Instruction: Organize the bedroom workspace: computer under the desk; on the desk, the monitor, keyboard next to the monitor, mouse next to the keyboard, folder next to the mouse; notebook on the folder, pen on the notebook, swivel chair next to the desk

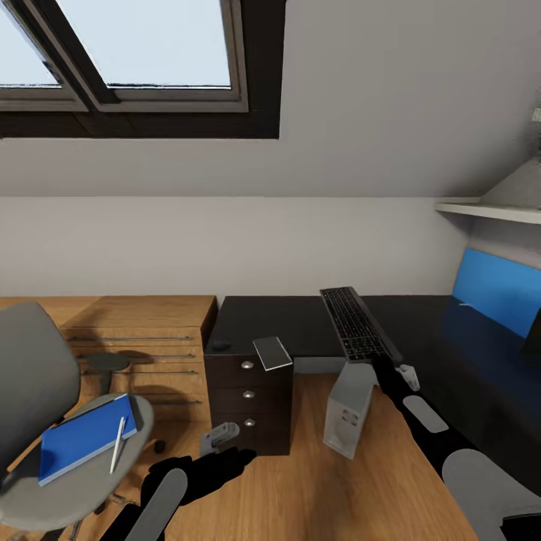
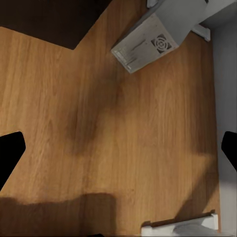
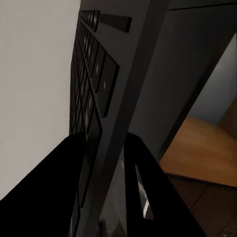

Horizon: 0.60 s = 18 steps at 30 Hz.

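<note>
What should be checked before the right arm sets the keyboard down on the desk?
1. Right gripper shut on the keyboard: ok, fingers clamp its near edge.
2. Keyboard resting flat on the desk: not yet, still held at a tilt.
3. Monitor position to place beside: cannot tell, just a dark edge shows.
4. Computer under the desk: partly ok, it stands by the desk's feet.
5. Folder and pen moved: not ok, both lie on the swivel chair.
6. Left gripper free: ok, open over the floor.

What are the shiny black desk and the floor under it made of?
The big glossy black-topped desk looks like lacquered board or glass, hard to say which: it is smooth, with a blue reflection at its right end. The light brown floor looks like wood planks, with streaky grain.
</note>
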Available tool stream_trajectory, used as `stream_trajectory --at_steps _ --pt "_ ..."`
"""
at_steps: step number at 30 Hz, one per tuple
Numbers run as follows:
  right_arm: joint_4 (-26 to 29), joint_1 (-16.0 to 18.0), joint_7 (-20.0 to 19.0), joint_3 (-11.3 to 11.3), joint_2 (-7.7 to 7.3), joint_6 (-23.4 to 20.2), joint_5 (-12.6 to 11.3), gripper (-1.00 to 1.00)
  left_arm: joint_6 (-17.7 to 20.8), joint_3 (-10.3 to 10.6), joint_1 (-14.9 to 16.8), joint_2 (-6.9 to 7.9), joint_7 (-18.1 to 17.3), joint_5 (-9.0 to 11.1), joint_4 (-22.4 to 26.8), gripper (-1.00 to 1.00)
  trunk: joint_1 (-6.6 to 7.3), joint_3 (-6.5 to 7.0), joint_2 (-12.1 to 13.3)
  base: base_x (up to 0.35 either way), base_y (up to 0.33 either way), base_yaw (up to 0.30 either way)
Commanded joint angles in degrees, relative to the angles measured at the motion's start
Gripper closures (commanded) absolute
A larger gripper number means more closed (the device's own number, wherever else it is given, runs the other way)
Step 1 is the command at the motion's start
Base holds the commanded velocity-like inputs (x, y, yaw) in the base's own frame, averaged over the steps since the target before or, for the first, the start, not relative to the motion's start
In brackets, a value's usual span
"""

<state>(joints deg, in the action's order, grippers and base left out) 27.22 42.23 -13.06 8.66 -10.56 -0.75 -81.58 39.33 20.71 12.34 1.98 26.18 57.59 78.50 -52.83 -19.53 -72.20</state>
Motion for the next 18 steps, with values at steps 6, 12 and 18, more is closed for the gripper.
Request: stream_trajectory --at_steps 6,12,18 --pt "-0.16 0.05 -0.12 0.46 0.09 0.13 -0.51 1.0 0.0 0.13 0.05 0.05 0.63 0.6 0.07 -1.0 0.03 -0.07 -0.05 -0.329 -0.106 0.0" --pt "-0.2 0.05 -0.05 0.48 0.1 0.06 -0.5 1.0 0.03 0.2 0.05 0.05 0.61 0.6 0.07 -1.0 0.03 -0.07 -0.05 -0.325 -0.17 0.0" --pt "-0.23 0.05 -0.19 0.48 0.15 0.1 -0.51 1.0 0.04 0.21 0.05 0.05 0.62 0.6 0.07 -1.0 0.03 -0.07 -0.05 -0.324 -0.173 0.0"
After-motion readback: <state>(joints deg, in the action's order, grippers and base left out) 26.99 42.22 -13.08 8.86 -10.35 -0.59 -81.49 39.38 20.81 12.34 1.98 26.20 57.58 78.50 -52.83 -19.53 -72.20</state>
